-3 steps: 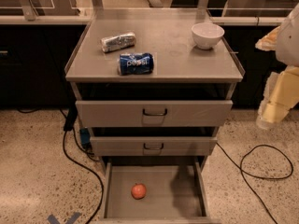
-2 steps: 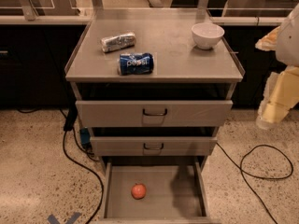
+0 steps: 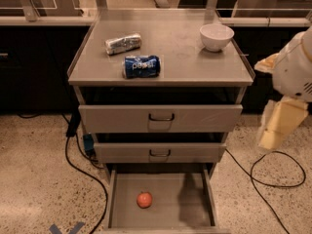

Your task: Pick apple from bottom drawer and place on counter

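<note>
Nearest, the bottom drawer [image 3: 161, 184] stands pulled fully out, so its flat floor lies open from above. The apple [image 3: 144, 199] rests alone in it, left of centre and clear of the walls, probably an easy reach from overhead. The two upper drawers [image 3: 161, 118] sit only slightly out and show nothing inside. To the right of the cabinet, at their height and well apart from the apple, hangs the end effector [image 3: 276, 126]; I cannot tell whether it is spread or pressed together, and it carries nothing visible. Farther back, the tabletop [image 3: 185, 57] bears a can [image 3: 141, 66] on its side, a packet [image 3: 123, 43] and a bowl [image 3: 216, 36], with bare space between them for the apple.
</note>
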Controlling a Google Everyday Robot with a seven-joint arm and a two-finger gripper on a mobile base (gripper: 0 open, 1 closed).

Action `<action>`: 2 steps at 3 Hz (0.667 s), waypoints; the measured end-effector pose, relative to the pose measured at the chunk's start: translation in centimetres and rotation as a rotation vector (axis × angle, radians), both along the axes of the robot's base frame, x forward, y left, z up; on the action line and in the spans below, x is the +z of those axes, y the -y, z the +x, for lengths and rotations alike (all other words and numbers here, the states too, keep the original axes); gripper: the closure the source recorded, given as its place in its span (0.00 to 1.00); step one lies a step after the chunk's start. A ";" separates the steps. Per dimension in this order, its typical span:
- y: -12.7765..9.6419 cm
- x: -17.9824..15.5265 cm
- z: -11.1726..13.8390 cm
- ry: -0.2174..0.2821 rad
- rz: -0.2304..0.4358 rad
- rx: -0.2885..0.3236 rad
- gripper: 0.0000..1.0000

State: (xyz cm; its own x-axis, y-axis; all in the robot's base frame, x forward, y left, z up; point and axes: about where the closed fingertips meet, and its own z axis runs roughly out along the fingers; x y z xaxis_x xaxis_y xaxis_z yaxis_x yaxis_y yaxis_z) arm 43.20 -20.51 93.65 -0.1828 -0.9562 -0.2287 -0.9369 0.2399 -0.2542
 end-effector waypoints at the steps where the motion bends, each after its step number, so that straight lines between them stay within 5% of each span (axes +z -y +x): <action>1: -1.3 -4.7 -0.6 -0.007 0.009 0.013 0.00; 2: -3.8 -11.3 -1.7 -0.034 0.043 0.030 0.00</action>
State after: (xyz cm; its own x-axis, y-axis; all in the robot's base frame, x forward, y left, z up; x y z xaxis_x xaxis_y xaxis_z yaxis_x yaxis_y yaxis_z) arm 41.54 -16.74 82.32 -0.1630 -0.9507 -0.2639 -0.9518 0.2219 -0.2118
